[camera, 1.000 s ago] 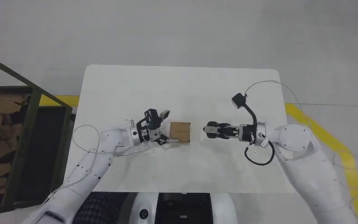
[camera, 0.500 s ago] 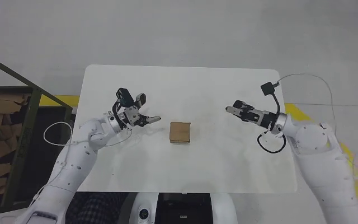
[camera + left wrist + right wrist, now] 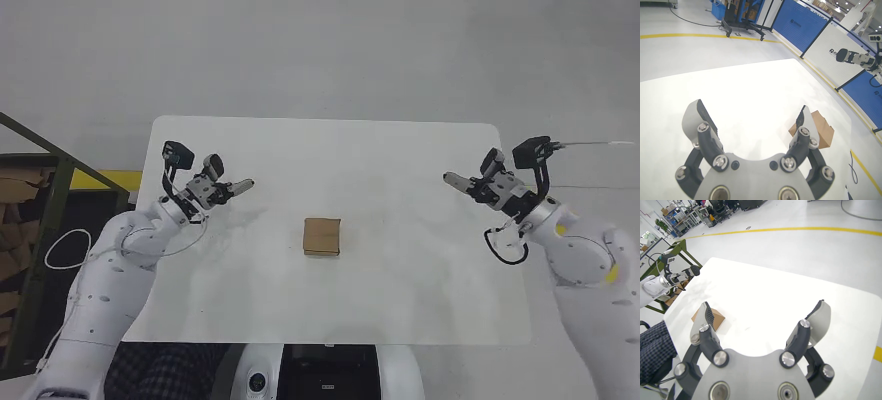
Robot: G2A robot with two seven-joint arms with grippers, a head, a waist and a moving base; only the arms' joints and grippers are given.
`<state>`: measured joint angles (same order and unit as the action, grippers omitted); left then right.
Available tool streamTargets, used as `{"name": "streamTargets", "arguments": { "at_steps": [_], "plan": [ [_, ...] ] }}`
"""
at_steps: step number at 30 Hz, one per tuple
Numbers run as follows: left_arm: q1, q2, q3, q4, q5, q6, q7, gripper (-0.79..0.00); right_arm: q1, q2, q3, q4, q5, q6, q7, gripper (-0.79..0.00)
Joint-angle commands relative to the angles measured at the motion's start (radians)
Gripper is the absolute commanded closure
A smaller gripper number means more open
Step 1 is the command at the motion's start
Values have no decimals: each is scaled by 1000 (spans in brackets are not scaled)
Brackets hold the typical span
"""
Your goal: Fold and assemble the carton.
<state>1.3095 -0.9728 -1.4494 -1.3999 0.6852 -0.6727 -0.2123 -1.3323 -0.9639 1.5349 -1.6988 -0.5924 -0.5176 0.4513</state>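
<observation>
Brown carton (image 3: 322, 236) rests mid-table (image 3: 400, 150). We hold our left gripper (image 3: 232, 178) at its ten o'clock and our right gripper (image 3: 466, 172) at two, jaws released, both well apart from it.

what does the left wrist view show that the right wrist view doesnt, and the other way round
Left wrist view, not the right: blue fence panels and a black wheeled stand beyond the table.
Right wrist view, not the left: a green metal frame beside the table and a potted plant far back.
Both: the white table, the brown carton on it, a yellow floor line, and the open left end effector and right end effector, each close in its own view, far off in the other.
</observation>
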Motion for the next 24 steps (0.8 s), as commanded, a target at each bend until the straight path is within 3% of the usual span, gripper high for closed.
{"name": "streamTargets", "arguments": {
  "at_steps": [1,7,14,24],
  "plan": [
    [17,6,-24,-22,-19,21,-56,-785,-11,2,12,-26,-57,5,-22,-785],
    [39,18,-94,-59,-112,75,-172,-785,-34,7,40,-77,-193,22,-41,-785],
    [52,21,-148,-47,-141,106,-128,-785,-52,8,52,-83,-235,29,-53,-785],
    [46,23,-156,-39,-134,106,-149,-784,-58,8,61,-82,-237,22,-70,-785]
  ]
}}
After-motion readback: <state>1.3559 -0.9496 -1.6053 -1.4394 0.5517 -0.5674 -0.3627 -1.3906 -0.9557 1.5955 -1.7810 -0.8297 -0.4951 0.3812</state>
